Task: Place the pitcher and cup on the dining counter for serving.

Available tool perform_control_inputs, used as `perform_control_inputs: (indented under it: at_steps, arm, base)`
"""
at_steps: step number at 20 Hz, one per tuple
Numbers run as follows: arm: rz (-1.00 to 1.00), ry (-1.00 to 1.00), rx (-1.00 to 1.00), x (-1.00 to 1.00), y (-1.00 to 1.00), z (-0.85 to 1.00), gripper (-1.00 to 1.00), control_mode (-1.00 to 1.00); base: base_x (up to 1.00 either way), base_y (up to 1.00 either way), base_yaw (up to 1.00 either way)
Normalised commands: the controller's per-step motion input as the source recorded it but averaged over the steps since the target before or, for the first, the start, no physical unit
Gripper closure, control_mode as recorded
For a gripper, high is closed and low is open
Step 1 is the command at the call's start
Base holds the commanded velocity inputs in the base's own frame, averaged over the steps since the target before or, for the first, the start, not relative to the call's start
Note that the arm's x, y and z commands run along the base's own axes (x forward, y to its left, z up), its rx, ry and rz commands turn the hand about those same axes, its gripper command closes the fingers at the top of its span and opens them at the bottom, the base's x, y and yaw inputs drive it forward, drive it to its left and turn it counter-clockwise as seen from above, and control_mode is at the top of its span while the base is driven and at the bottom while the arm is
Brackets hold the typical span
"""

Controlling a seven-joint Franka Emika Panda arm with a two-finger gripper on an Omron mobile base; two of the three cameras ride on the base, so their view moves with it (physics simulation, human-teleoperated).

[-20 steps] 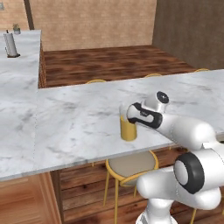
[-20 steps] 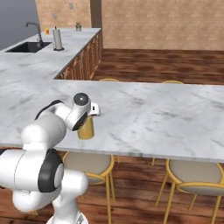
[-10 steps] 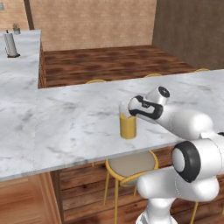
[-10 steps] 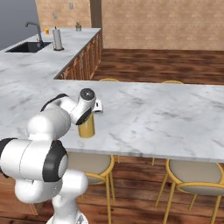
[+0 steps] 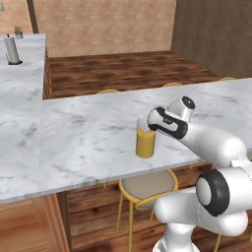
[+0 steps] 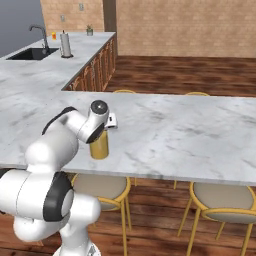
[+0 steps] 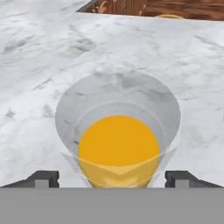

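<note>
Clear glass (image 7: pixel 118 144) of amber-orange liquid, upright on the white-grey marble dining counter (image 7: pixel 183 57), near its front edge. Gripper (image 7: pixel 112 178) at the upper part, on the robot's side, jaws spread wide, one dark fingertip (image 7: pixel 43 178) on each side of the glass and clear of its wall. Yellow-framed stool (image 5: pixel 147 186) tucked below the counter edge, under the jaws.

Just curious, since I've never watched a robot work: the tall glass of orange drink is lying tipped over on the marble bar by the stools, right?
Not quite. The glass stands upright on the dining counter by the stools, as the left base view shows; its orange liquid sits level inside.
</note>
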Motion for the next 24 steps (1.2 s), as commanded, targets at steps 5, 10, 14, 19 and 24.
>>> perform_control_inputs:
  at_steps: [5,10,14,19,24]
  arm:
    - [0.0,0.0,0.0,-0.53,-0.27,0.39,-1.0,-1.0]
    - [0.0,0.06,0.0,-0.98,-0.02,0.2,-1.0,-1.0]
    - [-0.02,0.1,0.0,-0.88,0.0,0.22,-1.0,-1.0]
    - [-0.01,0.04,0.0,-0.33,0.0,0.09,-1.0,1.0]
    - [0.0,0.0,0.0,0.0,0.0,0.0,-1.0,1.0]
  base:
    - [0.0,0.0,0.0]
    - [0.0,0.0,0.0]
    - [0.0,0.0,0.0]
    - [-0.6,0.1,0.0]
    - [-1.0,0.64,0.07]
